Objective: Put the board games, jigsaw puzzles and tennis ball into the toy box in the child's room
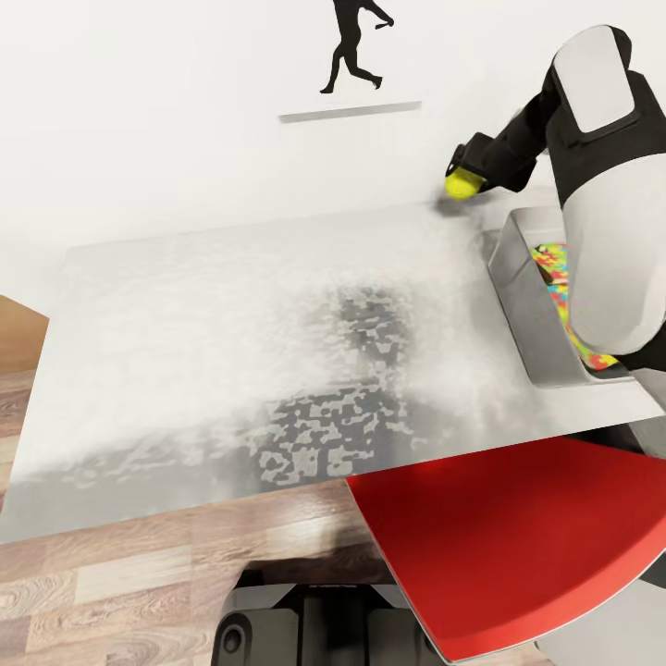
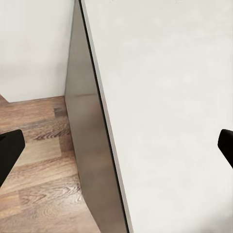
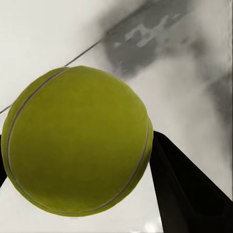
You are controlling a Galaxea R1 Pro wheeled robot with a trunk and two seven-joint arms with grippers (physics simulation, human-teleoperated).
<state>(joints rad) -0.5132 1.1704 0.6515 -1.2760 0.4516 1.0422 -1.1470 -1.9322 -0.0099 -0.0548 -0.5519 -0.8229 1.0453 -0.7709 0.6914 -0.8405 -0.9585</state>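
A pale grey worktop [image 1: 231,324] with a mottled dark reflection stands against a white wall, wood floor [image 1: 111,583] in front of it. At about one o'clock in the head view, the right gripper [image 1: 460,182] is clamped on the tennis ball [image 1: 460,184], holding it over the worktop's far edge with a soft shadow just beneath. The right wrist view shows the ball [image 3: 77,141] close up, yellow-green with a thin pale seam, pressed against a black finger [image 3: 187,189] on one side, the other finger barely visible at the picture's edge.

Just beside the ball, toward three o'clock, sits the light-grey toy box [image 1: 518,277] with sloping sides. Inside it lies a jigsaw puzzle [image 1: 555,273] in yellow, pink, blue and green, partly hidden by the robot's white and black right arm [image 1: 601,185]. A red chair seat [image 1: 518,546] fills the five o'clock corner.

At twelve o'clock a black silhouette of a running figure [image 1: 351,46] marks the wall above a thin grey strip.

In the left wrist view the left gripper [image 2: 116,150] has its black fingers [image 2: 8,150] set wide apart, framing a white panel [image 2: 165,111] and wood floor [image 2: 43,160].
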